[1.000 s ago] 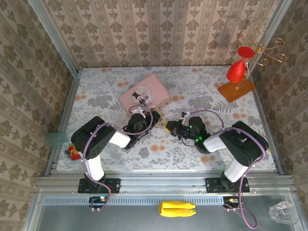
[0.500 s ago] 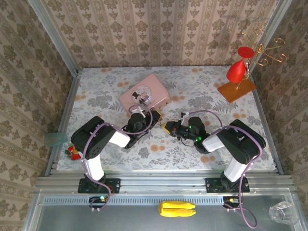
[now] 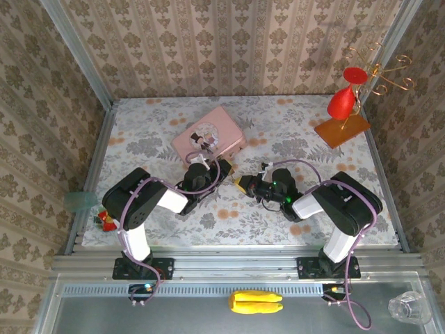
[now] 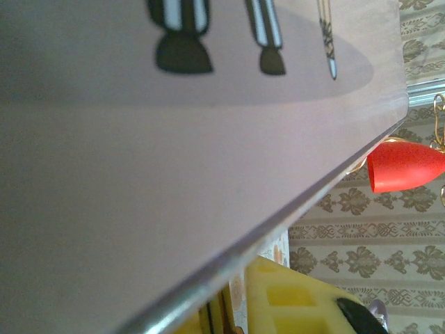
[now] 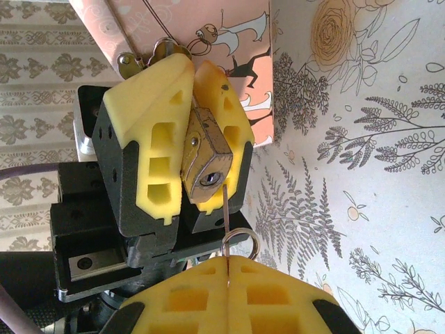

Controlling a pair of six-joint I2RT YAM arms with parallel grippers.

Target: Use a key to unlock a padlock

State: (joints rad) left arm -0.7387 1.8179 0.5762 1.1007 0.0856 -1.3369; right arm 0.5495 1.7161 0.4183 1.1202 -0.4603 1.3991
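Right gripper (image 5: 227, 263) is clamped on the key (image 5: 225, 209); its yellow fingers are pressed flush together at 6 o'clock in the right wrist view; the key ring (image 5: 238, 243) sits just above the fingertips and the thin blade points to 12 o'clock; the blade tip reaches the lower face of the padlock (image 5: 206, 158), just at 3 o'clock of the keyhole (image 5: 208, 179); cannot tell if the tip touches the metal; it does not look seated in the hole. Left gripper (image 5: 191, 136) is closed on the padlock; the brass body is pinched between its two yellow fingers with the keyhole end facing the camera. The pink tin (image 5: 208, 35) lies behind that gripper at 12 o'clock; the floral tablecloth (image 5: 348, 139) spreads at 3 o'clock. In the top view the grippers meet tip to tip near table centre, the right one at 4 o'clock of the left; the tin is just at 12 o'clock of the left gripper; a red cone (image 3: 342, 102) on a wooden base (image 3: 341, 130) stands well apart at 2 o'clock. In the left wrist view the tin's side is close and blurred, with a yellow fingertip at 5 o'clock and the red cone at 3 o'clock.
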